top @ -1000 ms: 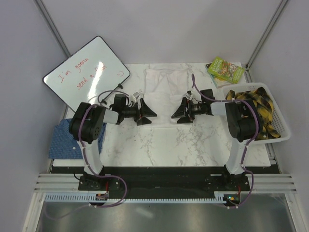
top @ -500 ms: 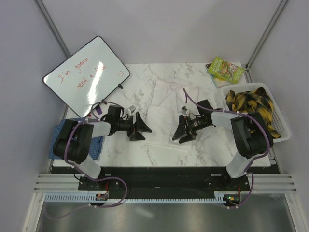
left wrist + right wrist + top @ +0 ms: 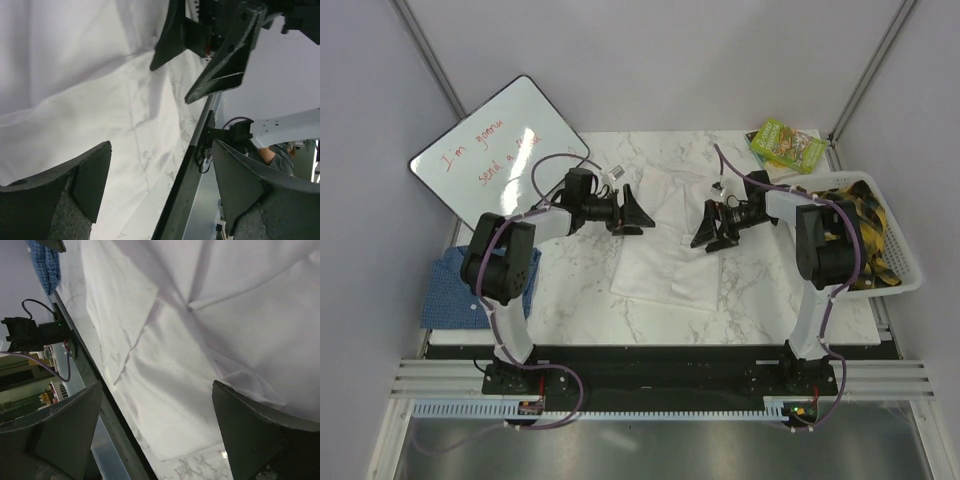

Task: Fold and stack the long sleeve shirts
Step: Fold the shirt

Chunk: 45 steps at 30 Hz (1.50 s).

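Observation:
A large plain white shirt [image 3: 665, 250] lies spread on the marble table [image 3: 770, 290], wrinkled, its near hem toward the front. My left gripper [image 3: 632, 214] is open and empty above the shirt's left edge. My right gripper [image 3: 708, 232] is open and empty above its right part. The two face each other across the shirt. The left wrist view shows white cloth [image 3: 75, 75] under open fingers [image 3: 60, 192] and the right gripper [image 3: 210, 45] opposite. The right wrist view shows creased white cloth [image 3: 200, 315]. A blue check shirt [image 3: 445, 295] lies folded at the table's left edge.
A whiteboard [image 3: 500, 150] with red writing leans at the back left. A white basket [image 3: 900, 270] holding yellow-and-black cloth [image 3: 850, 215] stands at the right. A green book [image 3: 785, 143] lies at the back right corner. The black front rail [image 3: 185, 190] runs along the near edge.
The white shirt has been drawn from the back of the table toward the front and now lies spread out. Both grippers came forward, then moved back over the shirt.

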{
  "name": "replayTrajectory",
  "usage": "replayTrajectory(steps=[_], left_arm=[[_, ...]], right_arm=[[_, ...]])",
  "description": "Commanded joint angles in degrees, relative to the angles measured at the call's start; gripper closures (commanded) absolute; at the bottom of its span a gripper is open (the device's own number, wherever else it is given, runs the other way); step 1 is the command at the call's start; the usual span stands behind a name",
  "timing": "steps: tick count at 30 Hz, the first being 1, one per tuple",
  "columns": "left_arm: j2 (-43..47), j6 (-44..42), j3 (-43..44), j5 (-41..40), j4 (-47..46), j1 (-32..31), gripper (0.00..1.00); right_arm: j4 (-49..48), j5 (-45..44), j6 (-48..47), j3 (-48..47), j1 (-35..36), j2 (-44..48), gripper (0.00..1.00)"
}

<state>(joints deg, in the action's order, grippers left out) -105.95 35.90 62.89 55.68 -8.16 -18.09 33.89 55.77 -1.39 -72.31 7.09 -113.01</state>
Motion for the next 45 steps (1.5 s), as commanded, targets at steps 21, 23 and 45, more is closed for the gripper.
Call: replayTrajectory(steps=[21,23,45], left_arm=[[14.87,-32.6,-1.72,-3.18,18.95,2.19,0.15],[23.37,-46.97,-5.92,-10.8,24.05,0.26,0.16],[57.36,-103.22,-49.8,-25.89,10.28,-17.25,0.49]], right_arm=[[14.98,-7.86,-21.55,-14.86,2.14,5.15,0.03],[14.28,-8.04,-20.94,-15.49,3.01,6.39,0.07],[-0.49,-28.34,-63.21,34.77,20.94,50.25,0.48]])
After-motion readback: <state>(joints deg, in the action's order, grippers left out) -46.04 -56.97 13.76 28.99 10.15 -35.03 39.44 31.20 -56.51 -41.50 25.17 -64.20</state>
